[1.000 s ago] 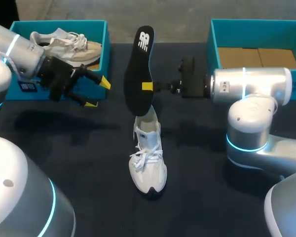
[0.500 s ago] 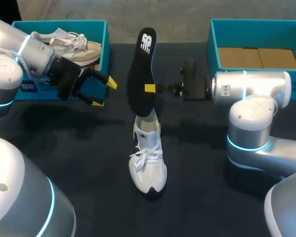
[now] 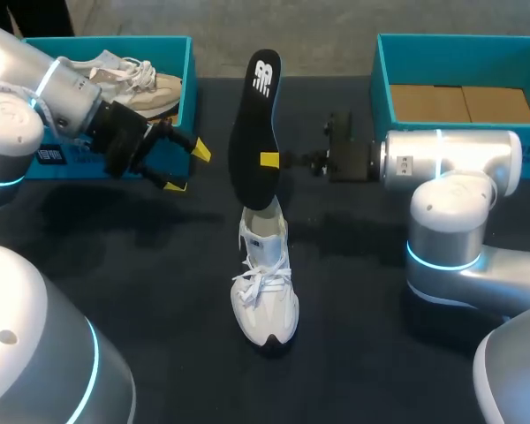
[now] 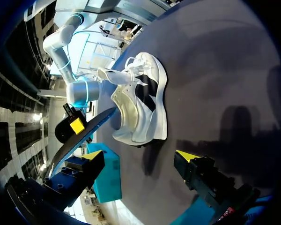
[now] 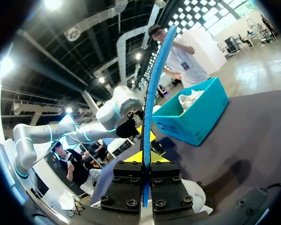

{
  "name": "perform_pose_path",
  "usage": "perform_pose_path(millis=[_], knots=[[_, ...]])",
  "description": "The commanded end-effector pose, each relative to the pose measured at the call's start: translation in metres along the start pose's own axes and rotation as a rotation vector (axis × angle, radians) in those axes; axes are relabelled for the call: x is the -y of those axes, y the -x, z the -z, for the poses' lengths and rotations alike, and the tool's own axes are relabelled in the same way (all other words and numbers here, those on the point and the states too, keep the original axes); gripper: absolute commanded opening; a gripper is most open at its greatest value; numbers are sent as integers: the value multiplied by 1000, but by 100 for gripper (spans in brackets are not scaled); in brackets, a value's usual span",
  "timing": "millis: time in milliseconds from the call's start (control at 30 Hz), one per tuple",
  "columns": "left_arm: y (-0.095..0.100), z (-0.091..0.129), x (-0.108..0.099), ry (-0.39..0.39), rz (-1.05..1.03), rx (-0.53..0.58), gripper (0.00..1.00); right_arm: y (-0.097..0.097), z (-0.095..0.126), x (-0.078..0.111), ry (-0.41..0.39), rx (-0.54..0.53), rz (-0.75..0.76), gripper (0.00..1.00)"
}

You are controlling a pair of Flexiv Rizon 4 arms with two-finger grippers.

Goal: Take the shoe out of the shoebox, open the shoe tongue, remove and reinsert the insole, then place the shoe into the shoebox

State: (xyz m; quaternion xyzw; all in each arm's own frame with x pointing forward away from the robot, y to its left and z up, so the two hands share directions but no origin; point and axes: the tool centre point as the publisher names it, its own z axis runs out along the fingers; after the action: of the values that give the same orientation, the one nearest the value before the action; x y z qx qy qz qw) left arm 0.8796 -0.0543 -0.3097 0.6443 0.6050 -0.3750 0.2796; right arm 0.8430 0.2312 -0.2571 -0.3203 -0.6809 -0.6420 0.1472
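1. Since a second ago, the left arm (image 3: 35,97) has carried its gripper away from the left shoebox (image 3: 191,79) and closer to the insole (image 3: 252,132). The right arm (image 3: 450,159) and the insole have barely shifted, and the shoe (image 3: 265,283) has stayed put.
2. The left arm comes in from the table's far left corner, its forearm crossing the front of the left shoebox. The left gripper (image 3: 188,169) hangs above the table (image 3: 159,291), its fingers spread wide with nothing between them.
3. The right arm lies level across the table, its wrist pointing toward the left arm. The right gripper (image 3: 268,159) is clamped on the insole at about mid-length.
4. The left shoebox sits just behind the left gripper and holds a second shoe (image 3: 124,75). The right shoebox (image 3: 384,79) sits behind the right arm's wrist.
5. The shoe stands on its sole below the right gripper, toe pointing away from both boxes. In the left wrist view it lies ahead of the open left gripper (image 4: 139,155), apart from both fingertips.
6. The insole stands nearly upright in the right gripper (image 5: 145,157), rising edge-on between its fingers in that wrist view. Its lower end meets the shoe's heel opening; whether it is inside cannot be told.
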Motion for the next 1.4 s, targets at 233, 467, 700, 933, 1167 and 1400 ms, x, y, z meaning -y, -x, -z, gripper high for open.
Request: perform_pose_path(millis=[233, 467, 700, 933, 1167, 1400], knots=[[5, -5, -3, -4, 1, 40, 100, 9, -4, 5, -21, -8, 39, 0], [3, -10, -3, -30, 6, 55, 100, 11, -3, 2, -15, -16, 101, 0], [-2, -12, -4, -36, 21, 54, 100, 13, -6, 6, -34, -36, 153, 0], [-2, -12, -4, -36, 21, 54, 100, 12, -5, 8, -35, -17, 191, 0], [-2, -12, -4, -36, 21, 54, 100, 12, -5, 8, -35, -17, 191, 0], [-2, -12, -4, -36, 21, 54, 100, 16, 2, 21, -39, -27, 227, 0]])
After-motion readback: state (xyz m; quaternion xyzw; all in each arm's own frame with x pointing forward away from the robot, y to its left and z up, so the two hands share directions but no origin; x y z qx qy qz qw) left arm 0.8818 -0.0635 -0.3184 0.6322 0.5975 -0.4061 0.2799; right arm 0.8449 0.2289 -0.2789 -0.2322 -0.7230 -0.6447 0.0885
